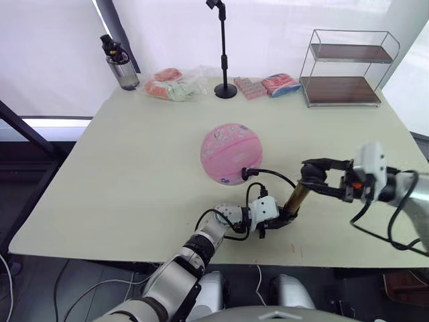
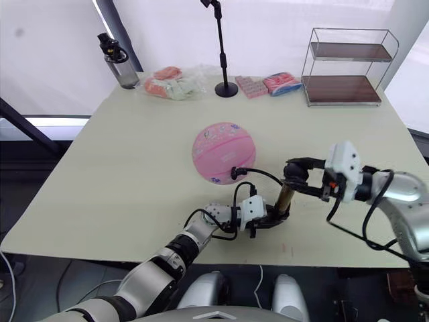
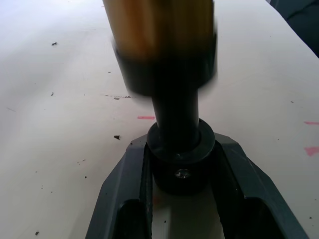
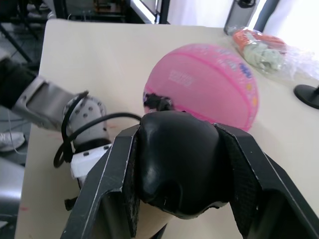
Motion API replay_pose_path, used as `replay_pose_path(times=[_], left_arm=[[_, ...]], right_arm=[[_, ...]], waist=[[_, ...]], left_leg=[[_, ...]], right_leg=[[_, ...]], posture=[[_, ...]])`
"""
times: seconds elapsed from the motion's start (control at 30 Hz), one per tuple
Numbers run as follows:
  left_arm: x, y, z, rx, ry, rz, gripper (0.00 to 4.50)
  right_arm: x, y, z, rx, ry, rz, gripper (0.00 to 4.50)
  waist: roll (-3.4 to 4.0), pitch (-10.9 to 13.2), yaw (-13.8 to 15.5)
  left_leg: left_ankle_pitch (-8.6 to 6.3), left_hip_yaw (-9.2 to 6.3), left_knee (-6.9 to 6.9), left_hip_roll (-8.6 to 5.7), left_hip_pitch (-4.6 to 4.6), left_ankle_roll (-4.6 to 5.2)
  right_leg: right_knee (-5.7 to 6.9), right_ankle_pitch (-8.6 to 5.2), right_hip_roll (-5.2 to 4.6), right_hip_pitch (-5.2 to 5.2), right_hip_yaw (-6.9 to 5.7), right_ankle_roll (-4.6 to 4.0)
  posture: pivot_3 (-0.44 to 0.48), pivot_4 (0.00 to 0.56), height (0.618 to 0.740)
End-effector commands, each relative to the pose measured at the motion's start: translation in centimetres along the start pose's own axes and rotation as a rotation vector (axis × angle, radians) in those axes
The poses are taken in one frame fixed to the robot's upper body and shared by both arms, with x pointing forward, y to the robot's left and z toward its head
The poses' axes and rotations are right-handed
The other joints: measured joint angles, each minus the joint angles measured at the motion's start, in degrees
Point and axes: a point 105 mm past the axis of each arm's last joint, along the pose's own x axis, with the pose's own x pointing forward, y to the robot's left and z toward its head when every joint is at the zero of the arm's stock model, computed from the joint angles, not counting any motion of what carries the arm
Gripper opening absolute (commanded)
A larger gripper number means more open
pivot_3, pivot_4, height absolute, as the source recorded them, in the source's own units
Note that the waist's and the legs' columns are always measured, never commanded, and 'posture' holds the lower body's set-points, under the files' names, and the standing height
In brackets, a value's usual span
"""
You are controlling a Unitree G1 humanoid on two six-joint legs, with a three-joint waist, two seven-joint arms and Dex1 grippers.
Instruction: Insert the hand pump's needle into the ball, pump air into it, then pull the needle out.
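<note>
Both tools are clamped on the hand pump [image 1: 295, 200]: the left tool [image 1: 276, 222] grips its lower black end against the counter [image 1: 134, 168], near the front edge, and the right tool [image 1: 320, 176] closes its black fingers around the T-handle at the top. The pump's bronze-gold barrel stands tilted between them, leaning toward the right arm. Its thin black hose [image 1: 271, 176] loops up and over to the pink ball [image 1: 230, 153], where the small black fitting sits against the ball's near right side; the needle itself is too small to make out, so it looks seated but I cannot confirm it.

The main risk is the ball. It rests free on the counter, held only by the hose, so a hard or crooked stroke could tug the hose, roll the ball and lever the needle out or bend it. The tilted barrel could also skid at its base if the right tool pushes off-axis, and the handle's rounded top could slip between the fingers.
</note>
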Motion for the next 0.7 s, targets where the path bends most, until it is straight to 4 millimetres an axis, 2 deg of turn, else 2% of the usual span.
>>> replay_pose_path(times=[0.03, 0.1, 0.2, 0.47, 0.7], left_arm=[[-1.2, -3.5, -5.2, -0.111, 0.186, -0.085, 1.12], [-1.2, -3.5, -5.3, -0.113, 0.185, -0.086, 1.12], [-1.2, -3.7, -5.2, -0.106, 0.185, -0.098, 1.12], [-0.8, -3.6, -4.8, -0.084, 0.176, -0.120, 1.12], [-0.4, -3.7, -4.4, -0.079, 0.167, -0.131, 1.12]], right_arm=[[0.2, 1.4, -5.2, 0.032, 0.167, 0.007, 1.71], [0.3, 1.6, -5.4, 0.015, 0.161, 0.004, 1.71], [0.4, 1.4, -4.8, -0.004, 0.130, -0.011, 1.71], [-0.7, -0.8, 2.6, -0.039, -0.104, -0.044, 1.71], [-2.6, -2.5, 6.6, -0.115, -0.123, -0.063, 1.71]], waist=[[0.05, 0.0, 0.0], [0.07, -0.2, -0.1], [-0.05, -0.3, -0.1], [0.22, 0.2, 0.3], [0.53, 0.8, 0.7]], left_leg=[[0.00, 0.00, 0.01, 0.00, 0.00, 0.00], [0.00, 0.00, 0.01, 0.00, 0.05, 0.00], [0.00, 0.00, 0.01, 0.00, 0.13, 0.00], [0.00, -0.04, 0.04, 0.01, 0.17, 0.00], [0.00, -0.04, 0.13, -0.04, -0.21, 0.00]], right_leg=[[0.00, 0.00, 0.00, 0.01, 0.00, 0.00], [0.01, 0.00, 0.03, 0.03, 0.01, 0.00], [0.07, 0.00, 0.06, 0.07, 0.03, 0.00], [0.10, 0.06, -0.01, -0.01, -0.12, -0.09], [0.07, 0.07, -0.07, -0.25, -0.27, -0.09]], posture=[[0.000, 0.150, 0.736], [0.000, 0.150, 0.736], [0.000, 0.150, 0.736], [0.000, 0.150, 0.736], [0.000, 0.150, 0.736]])
